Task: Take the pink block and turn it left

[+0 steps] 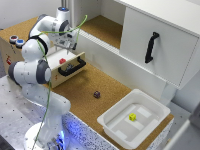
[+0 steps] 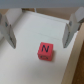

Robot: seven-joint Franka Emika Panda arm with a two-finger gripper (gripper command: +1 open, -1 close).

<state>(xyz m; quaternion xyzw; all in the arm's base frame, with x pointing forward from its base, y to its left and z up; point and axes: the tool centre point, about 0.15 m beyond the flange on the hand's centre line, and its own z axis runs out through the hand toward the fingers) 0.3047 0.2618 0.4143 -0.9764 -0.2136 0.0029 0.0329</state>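
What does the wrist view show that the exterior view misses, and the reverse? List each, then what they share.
Only the wrist view shows the black letter N on the pink block and the two claw fingers standing apart on either side of it, not touching it.

Only the exterior view shows the dark maroon block on the cork surface, the yellow block in the white tray, the black cabinet handle and the arm itself.

Both show the pink block, lying on a pale surface, with the open claw above it.
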